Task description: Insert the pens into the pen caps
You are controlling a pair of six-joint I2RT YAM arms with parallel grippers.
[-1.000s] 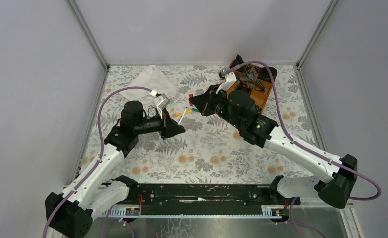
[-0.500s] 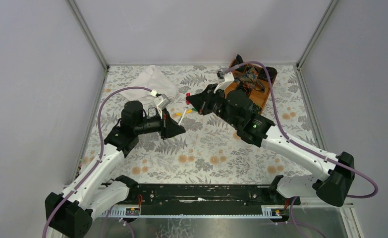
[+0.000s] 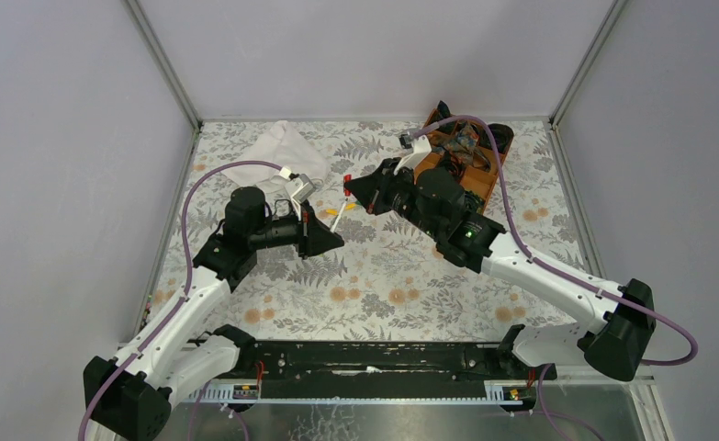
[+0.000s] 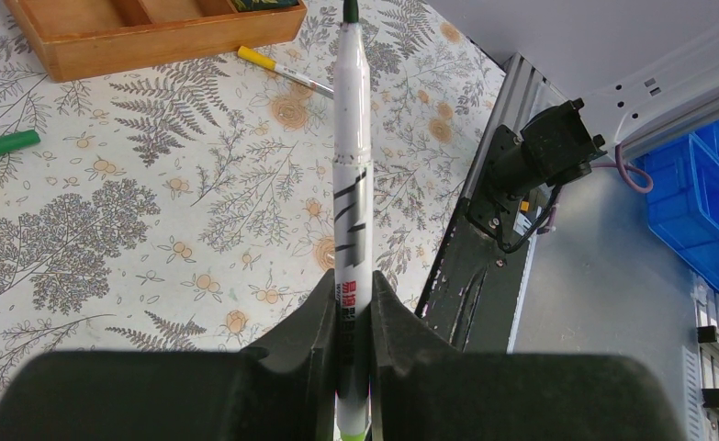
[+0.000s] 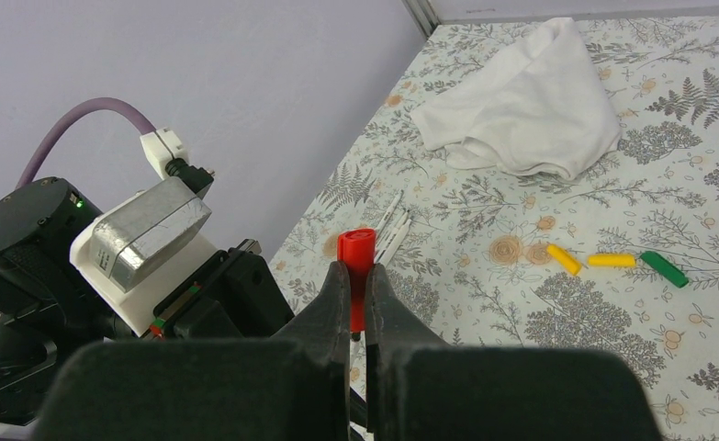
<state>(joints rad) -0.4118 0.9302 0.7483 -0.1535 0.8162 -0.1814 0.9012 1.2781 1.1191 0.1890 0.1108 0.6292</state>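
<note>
Left hand: I have my left hand (image 4: 353, 303) clamped on a pen (image 4: 352, 165), with the fingers pinching the lower barrel.
Held pen: white barrel with dark print. Its dark green tip is bare and sticks out forward over the surface (image 3: 383, 276).
Right hand: my right hand (image 5: 355, 285) is closed on the red cap (image 5: 356, 248), which stands up between the fingertips.
Where the two meet: in the top view the two hands face each other near the middle of the floral surface. The red cap is near the pen's tip and not on it.
Green cap: the green cap (image 5: 663, 268) lies flat on the surface, just beside the yellow caps (image 5: 611, 260), and all of them are loose.
Loose pens: three loose pens (image 5: 392, 220) lie side by side beyond the red cap in my right wrist view. A yellow-tipped pen (image 4: 286, 73) lies near the wooden tray (image 4: 153, 37).
Wooden tray: it sits at the far right of the surface. I cannot make out its contents.
White cloth: the white cloth (image 5: 521, 110) is bunched up at the far left corner, well apart from both hands.
</note>
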